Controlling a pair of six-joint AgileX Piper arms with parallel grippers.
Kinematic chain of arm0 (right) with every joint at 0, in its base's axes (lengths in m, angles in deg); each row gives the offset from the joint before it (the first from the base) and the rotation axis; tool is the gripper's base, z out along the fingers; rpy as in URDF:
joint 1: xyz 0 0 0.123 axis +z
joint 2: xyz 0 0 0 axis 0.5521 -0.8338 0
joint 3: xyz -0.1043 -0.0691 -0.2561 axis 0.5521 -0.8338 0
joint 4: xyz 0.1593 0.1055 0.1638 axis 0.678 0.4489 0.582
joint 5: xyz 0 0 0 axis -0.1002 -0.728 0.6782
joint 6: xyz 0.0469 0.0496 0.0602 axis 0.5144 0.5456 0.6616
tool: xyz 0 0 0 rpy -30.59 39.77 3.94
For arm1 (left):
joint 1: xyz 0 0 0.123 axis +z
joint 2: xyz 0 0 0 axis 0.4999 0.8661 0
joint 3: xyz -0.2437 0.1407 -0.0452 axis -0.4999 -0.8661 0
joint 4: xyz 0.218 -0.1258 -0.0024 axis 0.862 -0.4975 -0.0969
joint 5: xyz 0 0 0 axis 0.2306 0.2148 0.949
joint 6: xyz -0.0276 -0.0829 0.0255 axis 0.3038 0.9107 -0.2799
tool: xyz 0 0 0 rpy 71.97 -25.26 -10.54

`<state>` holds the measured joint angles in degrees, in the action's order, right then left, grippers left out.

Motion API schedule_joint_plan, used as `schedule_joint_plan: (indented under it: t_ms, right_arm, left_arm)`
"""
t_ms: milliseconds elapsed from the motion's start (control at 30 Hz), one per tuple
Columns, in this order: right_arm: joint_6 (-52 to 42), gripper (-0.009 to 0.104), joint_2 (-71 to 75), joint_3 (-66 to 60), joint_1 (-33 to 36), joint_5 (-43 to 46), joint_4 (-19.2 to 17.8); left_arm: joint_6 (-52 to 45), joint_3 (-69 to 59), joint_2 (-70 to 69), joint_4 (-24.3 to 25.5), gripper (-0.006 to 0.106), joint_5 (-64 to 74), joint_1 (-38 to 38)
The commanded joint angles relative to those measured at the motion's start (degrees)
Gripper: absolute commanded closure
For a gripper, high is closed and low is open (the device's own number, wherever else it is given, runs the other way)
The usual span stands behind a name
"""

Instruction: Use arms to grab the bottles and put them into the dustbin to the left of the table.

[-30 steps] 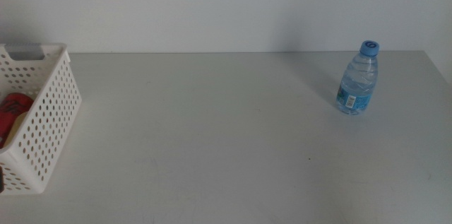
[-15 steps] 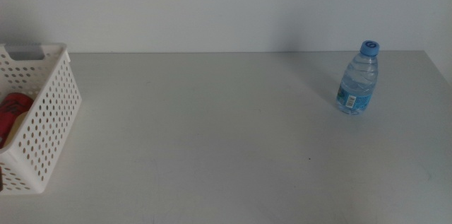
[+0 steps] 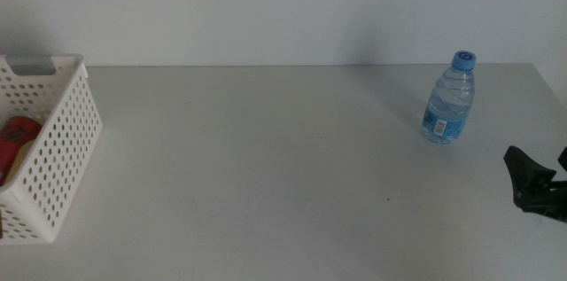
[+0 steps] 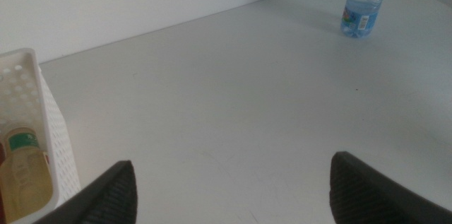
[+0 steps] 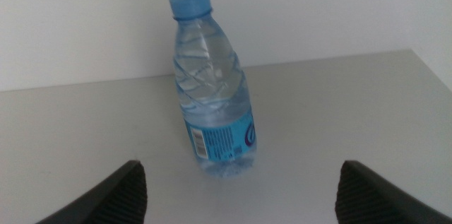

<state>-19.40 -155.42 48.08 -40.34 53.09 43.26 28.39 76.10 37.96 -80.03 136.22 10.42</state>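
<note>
A short clear water bottle (image 3: 449,99) with a blue cap stands upright at the table's (image 3: 266,157) far right. My right gripper (image 3: 542,175) has come in at the right edge, in front of the bottle and apart from it. Its wrist view shows the bottle (image 5: 215,97) centred ahead between wide-open jaws, my right gripper (image 5: 244,199) holding nothing. The white perforated dustbin (image 3: 53,139) sits at the far left with a red can (image 3: 18,130) inside. My left gripper (image 4: 236,196) is open and empty near the dustbin (image 4: 46,118), where a pale-yellow bottle (image 4: 25,174) lies.
The broad grey tabletop runs between dustbin and water bottle, with a white wall behind. The water bottle (image 4: 364,5) shows far off in the left wrist view. The table's right edge is close beside the bottle.
My right gripper has entered the middle view at the right edge; it was absent before. The bottle and dustbin have not moved.
</note>
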Motion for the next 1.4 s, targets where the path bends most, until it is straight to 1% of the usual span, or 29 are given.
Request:
schedule_joint_plan:
  t_ms: [0, 67, 100, 300, 433, 567, 667, 900, 1000, 1100, 1200, 1267, 1367]
  right_arm:
    - [-2.3, 0.001, -0.1, 4.0, 0.0, 10.8, -1.9]
    - [-2.3, 0.001, -1.8, 6.6, 0.0, 10.8, -2.1]
    - [-2.1, 0.001, -3.0, 8.2, 0.0, 10.8, -2.7]
    - [0.8, 0.001, -10.3, 17.7, 0.0, 10.8, -10.2]
    - [2.1, 0.001, -15.1, 23.6, 0.0, 10.8, -12.2]
    - [2.9, 0.001, -19.6, 28.8, 0.4, 10.3, -13.0]
    - [2.9, 0.001, -22.1, 33.0, 1.6, 8.0, -13.6]
    - [2.8, 0.001, -28.8, 44.1, 4.7, -2.8, -13.7]
    - [2.8, 0.001, -31.2, 47.3, 5.2, -6.7, -12.7]
    - [2.7, 0.002, -32.6, 48.4, 5.3, -8.3, -11.0]
    - [1.2, 0.008, -33.1, 48.6, 5.3, -10.2, -10.5]
    - [-0.3, 0.017, -33.1, 48.6, 5.3, -12.1, -10.4]
    - [-2.5, 0.034, -33.1, 48.6, 5.3, -12.6, -10.4]
  left_arm:
    - [0.8, 1.5, 0.7, -0.6, 0.007, -4.2, -0.4]
    - [0.8, 1.5, 0.7, -0.6, 0.007, -4.2, -0.4]
    - [0.8, 1.5, 0.7, -0.6, 0.007, -4.2, -0.4]
    - [0.8, 1.5, 0.7, -0.6, 0.007, -4.2, -0.4]
    - [0.8, 1.5, 0.7, -0.6, 0.007, -4.2, -0.4]
    - [0.8, 1.5, 0.7, -0.6, 0.007, -4.2, -0.4]
    - [0.8, 1.5, 0.7, -0.6, 0.007, -4.2, -0.4]
    - [0.8, 1.5, 0.7, -0.6, 0.007, -4.2, -0.4]
    - [0.8, 1.5, 0.7, -0.6, 0.007, -4.2, -0.4]
    - [0.8, 1.5, 0.7, -0.6, 0.007, -4.1, -0.4]
    - [0.8, 1.5, 0.7, -0.6, 0.007, -4.1, -0.4]
    - [0.8, 1.5, 0.7, -0.6, 0.007, -4.1, -0.4]
    - [0.8, 1.5, 0.7, -0.6, 0.007, -4.1, -0.4]
